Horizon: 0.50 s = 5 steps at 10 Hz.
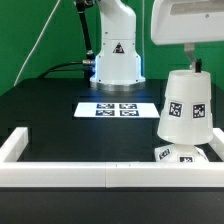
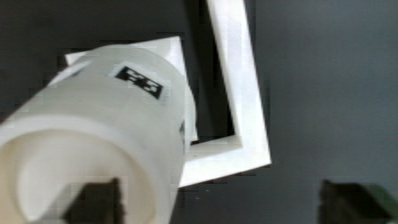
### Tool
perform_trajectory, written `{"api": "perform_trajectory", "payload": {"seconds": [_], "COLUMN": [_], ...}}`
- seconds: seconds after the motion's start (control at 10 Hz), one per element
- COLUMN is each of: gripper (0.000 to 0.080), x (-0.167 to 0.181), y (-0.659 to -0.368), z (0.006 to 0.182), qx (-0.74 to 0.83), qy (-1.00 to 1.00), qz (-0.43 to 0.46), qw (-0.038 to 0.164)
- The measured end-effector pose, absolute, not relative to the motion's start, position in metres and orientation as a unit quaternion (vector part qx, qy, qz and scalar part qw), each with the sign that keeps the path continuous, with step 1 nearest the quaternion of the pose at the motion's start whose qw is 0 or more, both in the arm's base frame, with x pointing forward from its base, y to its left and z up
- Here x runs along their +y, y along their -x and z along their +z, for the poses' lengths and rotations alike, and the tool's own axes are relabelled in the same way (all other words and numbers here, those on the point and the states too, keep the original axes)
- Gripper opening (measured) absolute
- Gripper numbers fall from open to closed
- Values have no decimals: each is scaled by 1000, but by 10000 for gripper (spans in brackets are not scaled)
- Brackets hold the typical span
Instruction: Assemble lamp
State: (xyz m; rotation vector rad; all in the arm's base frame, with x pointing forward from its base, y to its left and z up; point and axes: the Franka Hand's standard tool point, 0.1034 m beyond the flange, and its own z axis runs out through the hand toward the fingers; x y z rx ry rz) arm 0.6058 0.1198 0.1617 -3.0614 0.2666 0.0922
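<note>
Our gripper (image 1: 189, 58) hangs over the exterior view's right side, and its two dark fingers (image 2: 93, 200) stand apart on either side of the shade's wall at its upper rim, so we cannot tell whether they press on it or merely straddle it. The shade stands upright, narrow end up, directly above the bulb (image 1: 180, 154), whose rounded head shows under its lower edge; whether the shade rests on the bulb or hangs just above it we cannot say. We judge the shade light, stiff and hollow, its smooth matte plastic rather slippery, and its slanted wall apt to slide out of a squeeze; the narrow upper end, where the fingers are now, seems the best place to hold. The base (image 2: 125, 60) lies below in the wrist view, near the corner of the white rail (image 1: 60, 176). The black table (image 1: 50, 110) carries the marker board (image 1: 120, 108) farther back, well apart from the lamp.
</note>
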Motion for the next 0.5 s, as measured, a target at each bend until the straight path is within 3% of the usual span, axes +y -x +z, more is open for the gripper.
{"api": "perform_trajectory", "payload": {"seconds": [0.3, 0.5], "gripper": [697, 699], "x": [159, 166], "y": [-600, -598], "z": [152, 147], "qx": [104, 98], "qy": [993, 994], "qz": [52, 53], "qw": [-15, -18]}}
